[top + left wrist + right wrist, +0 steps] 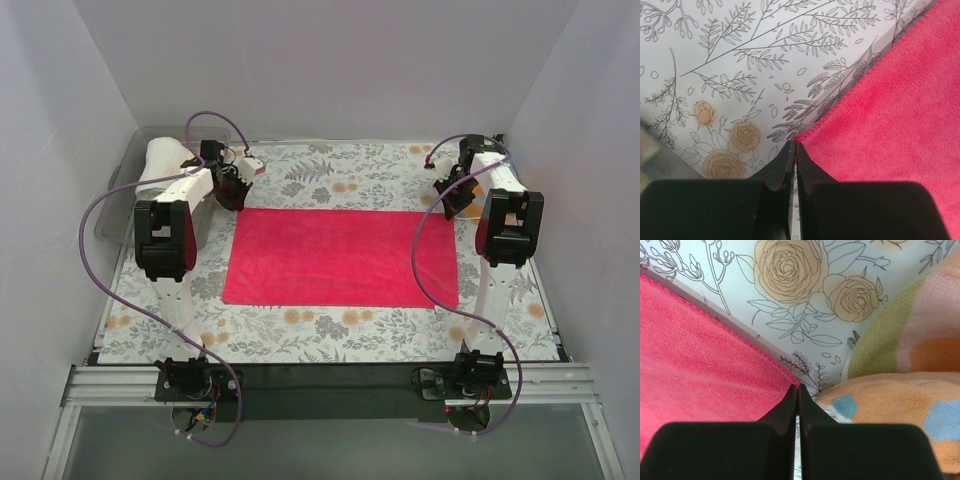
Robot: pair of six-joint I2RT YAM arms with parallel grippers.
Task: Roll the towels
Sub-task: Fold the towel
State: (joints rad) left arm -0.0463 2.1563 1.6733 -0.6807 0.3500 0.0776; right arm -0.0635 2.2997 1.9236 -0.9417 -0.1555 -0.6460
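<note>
A plain magenta-red towel [340,258] lies flat and spread out in the middle of the floral covering. My left gripper [232,195] sits at its far left corner; in the left wrist view the gripper [794,144] is shut, with the towel [890,110] corner pinched at the tips. My right gripper [450,195] sits at the far right corner; in the right wrist view it [797,386] is shut on that corner of the towel [695,355]. An orange towel with pale blue spots [900,405] lies just right of the right fingers.
A green, pink and orange patterned towel [912,315] lies behind the spotted one. A clear plastic bin [118,195] stands at the back left beside the left arm. The floral covering [330,170] spans the table between white walls.
</note>
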